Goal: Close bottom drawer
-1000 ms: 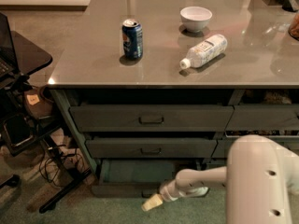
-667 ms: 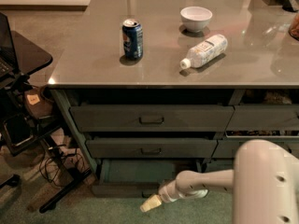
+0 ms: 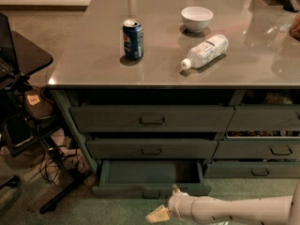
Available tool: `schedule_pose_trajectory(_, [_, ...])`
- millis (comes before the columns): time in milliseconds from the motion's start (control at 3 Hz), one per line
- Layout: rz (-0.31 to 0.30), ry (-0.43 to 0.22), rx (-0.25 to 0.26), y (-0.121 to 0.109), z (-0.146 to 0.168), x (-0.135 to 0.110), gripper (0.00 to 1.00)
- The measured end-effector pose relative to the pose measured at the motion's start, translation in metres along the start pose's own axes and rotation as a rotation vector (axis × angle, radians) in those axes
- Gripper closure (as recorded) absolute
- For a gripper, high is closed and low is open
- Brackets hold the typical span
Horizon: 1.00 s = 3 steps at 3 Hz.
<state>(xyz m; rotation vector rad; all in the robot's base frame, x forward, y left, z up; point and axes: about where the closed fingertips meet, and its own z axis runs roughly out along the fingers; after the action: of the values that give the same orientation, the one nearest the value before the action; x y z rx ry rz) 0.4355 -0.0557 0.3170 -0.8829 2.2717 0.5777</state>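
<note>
Bottom drawer (image 3: 126,190) stands pulled out at the foot of the cabinet, lowest of three wide ones, its plain green inside showing. Nearest the camera, the gripper (image 3: 157,215) hangs just in front of the drawer's front, low over the floor, on a pale arm (image 3: 225,209) reaching in from the right; it is open. Above, the middle drawer (image 3: 151,149) and top drawer (image 3: 151,118) sit pushed in. On the grey countertop (image 3: 93,64) behind stand a blue can (image 3: 133,39), a plastic bottle (image 3: 205,50) lying on its side, and farthest a white bowl (image 3: 196,18).
</note>
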Motion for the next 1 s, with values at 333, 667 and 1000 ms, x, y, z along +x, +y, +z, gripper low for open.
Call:
schedule_pose_trajectory(333, [0.000, 0.000, 0.000, 0.000, 0.000, 0.000, 0.00])
schedule_pose_trajectory(667, [0.065, 0.002, -0.015, -0.012, 0.023, 0.021, 0.00])
schedule_pose_trajectory(1000, [0.192, 0.016, -0.054, -0.030, 0.066, 0.069, 0.00])
